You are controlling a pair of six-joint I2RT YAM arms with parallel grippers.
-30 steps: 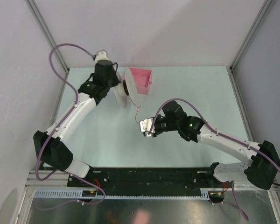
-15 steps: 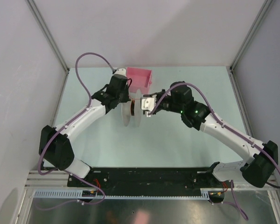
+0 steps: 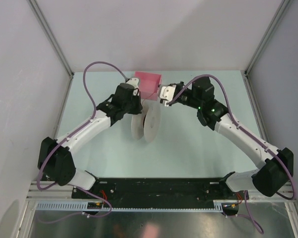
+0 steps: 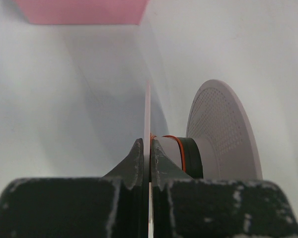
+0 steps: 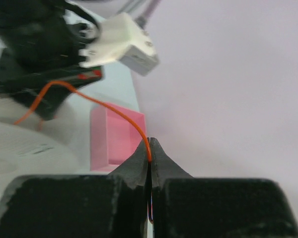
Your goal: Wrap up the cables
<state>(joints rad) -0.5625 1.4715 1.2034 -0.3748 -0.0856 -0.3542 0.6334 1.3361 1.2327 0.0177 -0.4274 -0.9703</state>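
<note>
pale table (image 3: 198, 148), grey walls. at centre frame the left gripper (image 4: 148, 148) jaws clamp a spool (image 4: 223, 134) flange. at upper centre the right gripper (image 5: 149, 148) jaws pinch the wire (image 5: 114, 113), which runs from the hub. winding seems in hand; next, circle the hub with the wire taut.

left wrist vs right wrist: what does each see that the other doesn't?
Left wrist only: left gripper shut on the near flange of the spool, with orange wire wound on its hub. Right wrist only: right gripper pinching the wire's free run, which arcs off in front of the left arm. Both: the orange wire and the pink bin.
</note>
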